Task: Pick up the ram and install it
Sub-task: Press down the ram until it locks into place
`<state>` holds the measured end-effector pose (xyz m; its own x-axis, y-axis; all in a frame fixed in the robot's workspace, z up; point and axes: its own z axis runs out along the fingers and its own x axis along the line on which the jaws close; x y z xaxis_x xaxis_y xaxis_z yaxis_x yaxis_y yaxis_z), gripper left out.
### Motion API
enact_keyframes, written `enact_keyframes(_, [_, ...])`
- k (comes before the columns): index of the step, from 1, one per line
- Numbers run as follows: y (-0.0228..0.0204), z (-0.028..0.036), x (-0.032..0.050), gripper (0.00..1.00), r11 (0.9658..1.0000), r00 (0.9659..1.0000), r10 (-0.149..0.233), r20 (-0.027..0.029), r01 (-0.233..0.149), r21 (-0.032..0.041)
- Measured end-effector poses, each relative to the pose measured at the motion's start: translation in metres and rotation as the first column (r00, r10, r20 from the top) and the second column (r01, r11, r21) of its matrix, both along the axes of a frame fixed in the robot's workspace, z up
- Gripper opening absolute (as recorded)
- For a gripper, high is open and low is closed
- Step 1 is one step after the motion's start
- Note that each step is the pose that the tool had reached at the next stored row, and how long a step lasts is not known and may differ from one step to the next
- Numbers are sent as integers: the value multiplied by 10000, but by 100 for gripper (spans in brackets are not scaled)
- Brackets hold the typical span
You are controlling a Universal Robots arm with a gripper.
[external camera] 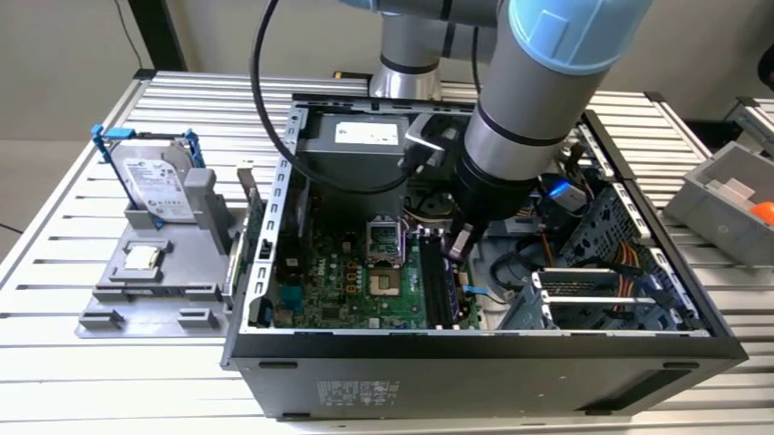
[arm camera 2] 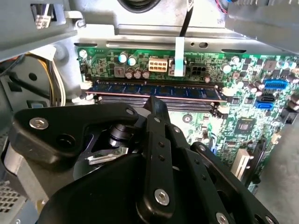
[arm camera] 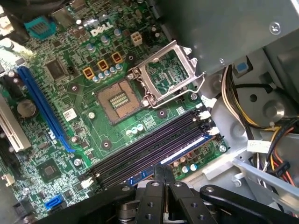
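The ram (arm camera 2: pixel 187 90), a long dark blue stick with black chips, stands upright in the outermost memory slot of the motherboard (arm camera: pixel 100 133) inside the open computer case (external camera: pixel 484 349). In the exterior view the ram (external camera: pixel 451 292) lies just below my gripper (external camera: pixel 461 246). The gripper (arm camera 2: pixel 156 103) is shut, its fingers pressed together with nothing between them. The gripper (arm camera: pixel 160 171) has its tip at the ram's (arm camera: pixel 187 150) top edge near mid-length; I cannot tell if it touches. The neighbouring slots (arm camera: pixel 140 151) are empty.
The CPU socket (arm camera: pixel 119 100) is open, its metal frame (arm camera: pixel 163 74) flipped up. Cable bundles (arm camera: pixel 243 107) and a drive cage (external camera: pixel 593 290) crowd the case beside the slots. Outside it, a grey fixture (external camera: pixel 121 304) holds a blue-framed hard drive (external camera: pixel 158 181) and a small silver chip (external camera: pixel 141 258).
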<state>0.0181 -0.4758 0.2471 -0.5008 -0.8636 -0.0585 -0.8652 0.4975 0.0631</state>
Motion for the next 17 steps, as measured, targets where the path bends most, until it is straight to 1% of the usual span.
enact_keyframes(4, [0, 0, 3, 0, 9990, 9990, 441, 3, -441, 4])
enact_keyframes(8, [0, 0, 4, 0, 9960, 9960, 890, 22, -890, 3])
enact_keyframes(12, [0, -1, 5, 0, 9913, 9913, 1316, 90, -1316, -3])
enact_keyframes(17, [0, 0, 7, 0, 9836, 9834, 1804, 168, -1804, -17])
